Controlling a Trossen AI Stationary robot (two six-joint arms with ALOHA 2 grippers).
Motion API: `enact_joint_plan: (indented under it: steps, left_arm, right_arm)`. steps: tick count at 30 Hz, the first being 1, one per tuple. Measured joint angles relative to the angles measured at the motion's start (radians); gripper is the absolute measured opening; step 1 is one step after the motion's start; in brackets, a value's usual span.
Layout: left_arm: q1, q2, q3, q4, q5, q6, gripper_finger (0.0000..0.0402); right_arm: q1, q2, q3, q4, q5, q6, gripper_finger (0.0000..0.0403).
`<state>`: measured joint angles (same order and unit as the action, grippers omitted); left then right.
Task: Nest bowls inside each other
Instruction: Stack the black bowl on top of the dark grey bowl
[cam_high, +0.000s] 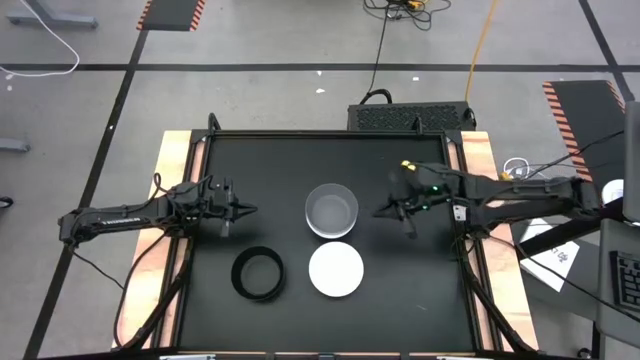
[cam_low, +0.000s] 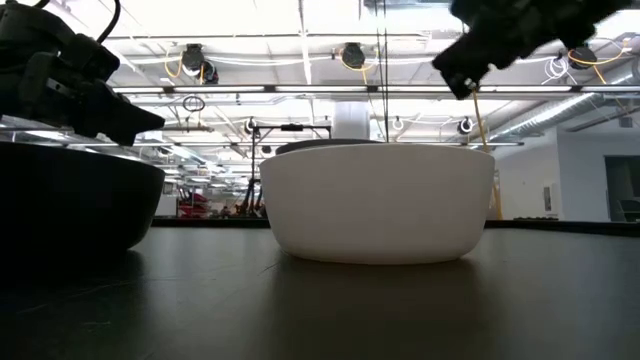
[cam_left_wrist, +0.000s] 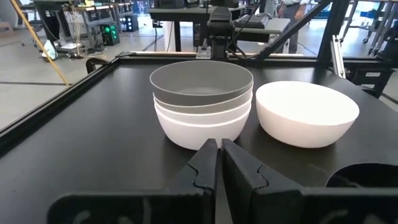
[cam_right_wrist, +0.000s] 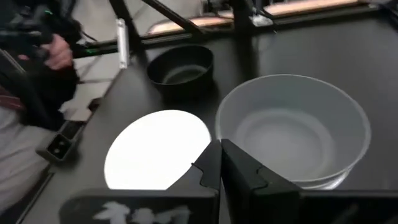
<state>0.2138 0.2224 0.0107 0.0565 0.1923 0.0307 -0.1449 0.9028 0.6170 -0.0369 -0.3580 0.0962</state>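
A stack of nested bowls (cam_high: 331, 210) stands mid-table, a grey bowl (cam_left_wrist: 201, 84) on top of white ones (cam_left_wrist: 202, 124). A single white bowl (cam_high: 335, 269) sits nearer the near edge, and a black bowl (cam_high: 258, 274) stands to its left. My left gripper (cam_high: 250, 210) hovers shut, left of the stack; its fingertips (cam_left_wrist: 219, 148) point at the stack. My right gripper (cam_high: 380, 212) is shut too, raised just right of the stack, seen over the grey bowl (cam_right_wrist: 292, 127) in its wrist view (cam_right_wrist: 219, 149). The low view shows the white bowl (cam_low: 377, 203) and black bowl (cam_low: 70, 205) resting on their bases.
The black table top (cam_high: 270, 160) has raised rails along its edges, with wooden side strips (cam_high: 172, 160). Open surface lies toward the far edge and right of the white bowl. A person's hand (cam_right_wrist: 59, 53) shows beyond the table in the right wrist view.
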Motion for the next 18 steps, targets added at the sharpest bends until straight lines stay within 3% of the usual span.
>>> enact_joint_plan:
  steps: [10,18]
  left_arm:
    - [0.000,0.000,0.000,0.006,-0.001,-0.010,0.0026]
    - [0.000,0.000,0.000,0.007,-0.001,-0.017,0.0026]
  right_arm:
    - [0.002,-0.214,-0.282,0.279,0.022,0.080,0.0000]
    - [0.002,-0.253,-0.417,0.433,0.022,0.126,0.0000]
